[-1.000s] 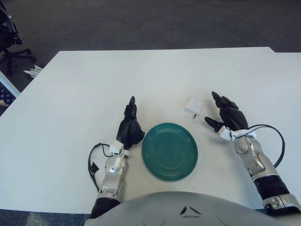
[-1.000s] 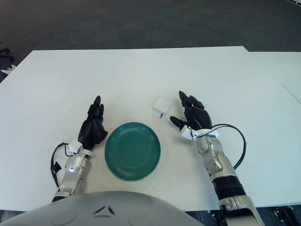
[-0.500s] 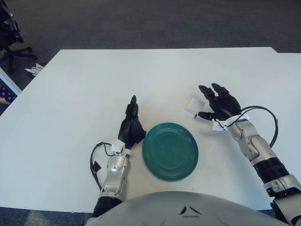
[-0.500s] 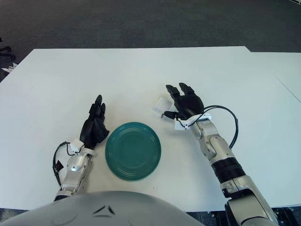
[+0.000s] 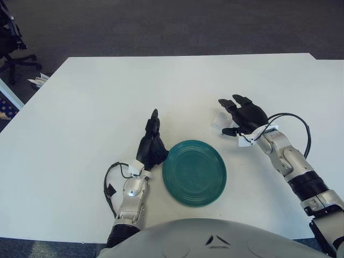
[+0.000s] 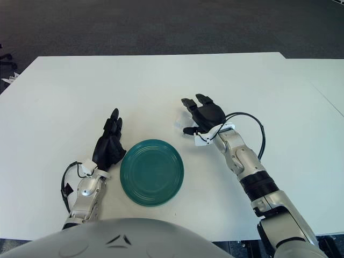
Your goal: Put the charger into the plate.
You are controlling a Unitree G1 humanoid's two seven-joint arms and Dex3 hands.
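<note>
The small white charger (image 5: pixel 218 120) lies on the white table, up and to the right of the dark green plate (image 5: pixel 194 172). My right hand (image 5: pixel 230 115) hovers right over the charger with fingers spread and arched; they cover a small part of it, and most of it shows between fingers and thumb. The fingers have not closed on it. My left hand (image 5: pixel 151 142) shows just left of the plate, fingers straight and held together, holding nothing. Nothing lies in the plate.
A black cable (image 5: pixel 304 129) loops off my right wrist over the table. The table's left edge runs diagonally past some papers (image 5: pixel 38 80) and an office chair (image 5: pixel 11 33) on the floor at the far left.
My right hand has moved up and to the left from beside the charger to over it, now hiding a small part of it. The left hand and the plate stay put.
</note>
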